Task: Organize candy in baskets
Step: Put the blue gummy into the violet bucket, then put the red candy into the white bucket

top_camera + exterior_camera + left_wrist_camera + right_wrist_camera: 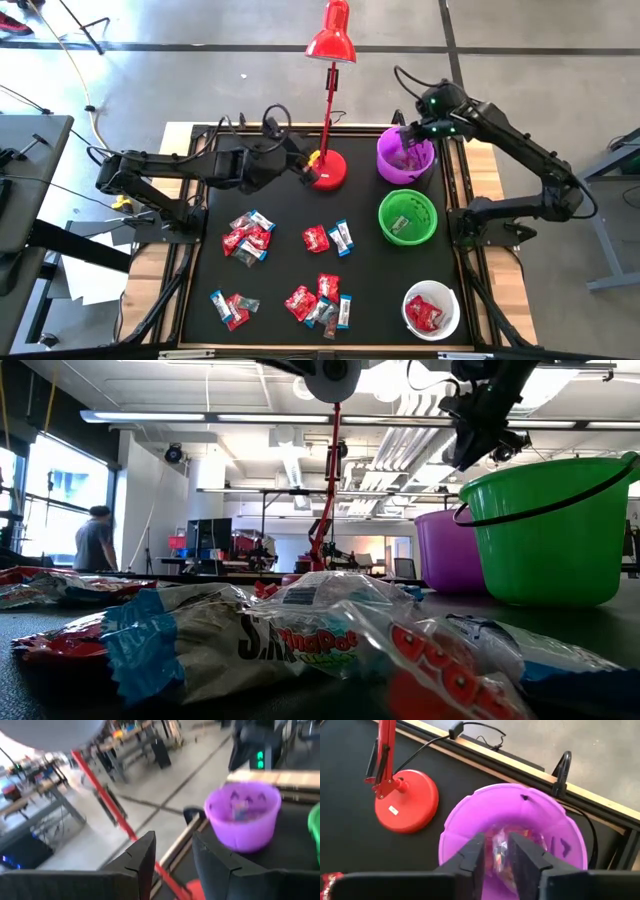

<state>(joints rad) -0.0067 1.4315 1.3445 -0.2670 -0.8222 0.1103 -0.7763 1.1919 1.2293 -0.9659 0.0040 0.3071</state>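
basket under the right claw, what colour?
Purple basket, directly below the right claw; clearest in the right wrist view.

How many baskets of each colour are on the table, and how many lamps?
Purple basket: 1
Green basket: 1
White basket: 1
Red desk lamp: 1
Total: 4
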